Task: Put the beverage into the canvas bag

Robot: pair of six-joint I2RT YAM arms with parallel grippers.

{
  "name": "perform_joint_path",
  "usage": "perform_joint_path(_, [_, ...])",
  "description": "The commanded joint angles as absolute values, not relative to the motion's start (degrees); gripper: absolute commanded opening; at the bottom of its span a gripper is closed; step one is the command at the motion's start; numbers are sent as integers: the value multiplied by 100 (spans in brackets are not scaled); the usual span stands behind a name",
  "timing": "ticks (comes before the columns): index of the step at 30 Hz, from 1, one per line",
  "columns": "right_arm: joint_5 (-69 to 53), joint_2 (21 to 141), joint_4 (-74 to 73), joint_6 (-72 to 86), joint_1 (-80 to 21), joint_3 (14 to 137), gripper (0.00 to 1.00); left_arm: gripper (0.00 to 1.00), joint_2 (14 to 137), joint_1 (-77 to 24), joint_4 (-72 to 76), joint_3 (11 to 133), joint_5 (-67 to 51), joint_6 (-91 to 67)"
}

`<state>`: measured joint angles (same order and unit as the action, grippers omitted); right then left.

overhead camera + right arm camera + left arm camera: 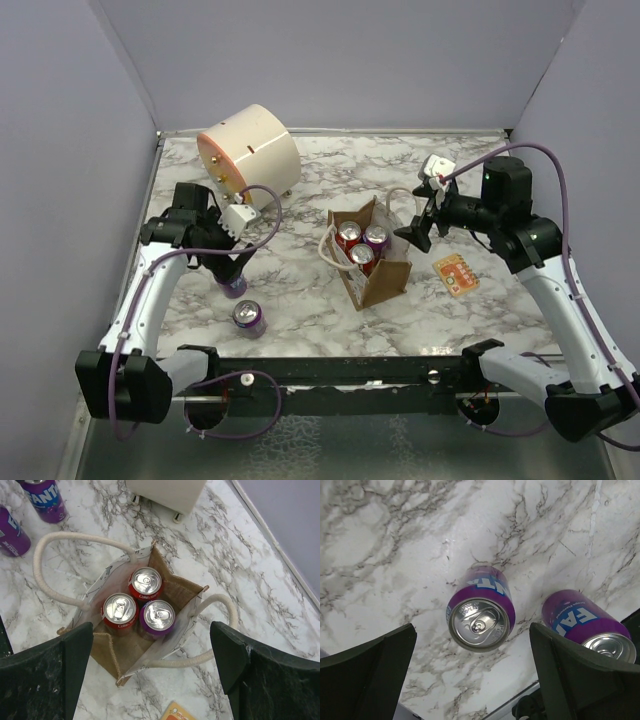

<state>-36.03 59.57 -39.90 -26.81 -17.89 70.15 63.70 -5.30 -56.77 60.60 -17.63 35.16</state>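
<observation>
The tan canvas bag (385, 285) with whitish rope handles stands mid-table and holds two red cans and a purple one (157, 617). Two more purple soda cans stand left of it: one (236, 287) right under my left gripper (233, 266), the other (249, 318) nearer the front edge. In the left wrist view the first can (481, 615) stands upright ahead of my open left gripper (475, 680), not between the fingers; the second can (590, 625) is to its right. My right gripper (413, 232) hovers open and empty over the bag's right side (125, 655).
A large cream cylinder (250, 150) lies at the back left, also in the right wrist view (165, 495). An orange card (456, 274) lies right of the bag. Grey walls enclose the marble table (300, 300) on three sides.
</observation>
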Motion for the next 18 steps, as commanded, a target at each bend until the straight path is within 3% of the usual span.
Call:
perform_joint_path(1, [-3768,5822,-3898,-2667,-1753,6894,100,99,6671,-500,-5992,5926,-1571,3455])
perform_joint_path(7, [-3774,5856,-3893,-2684,-1754,6817,100,98,6805,-501,-5722,5528,-1370,3526])
perform_joint_path(15, [-3825,5866,-3859,-2672,-1749,6738,100,77,7110,-496,-5284,5218,-1647,3403])
perform_joint_path(18, [-3824,5868,-3858,-2679,-1745,6726,100,74,7128,-501,-5238,5219,-1725,3408])
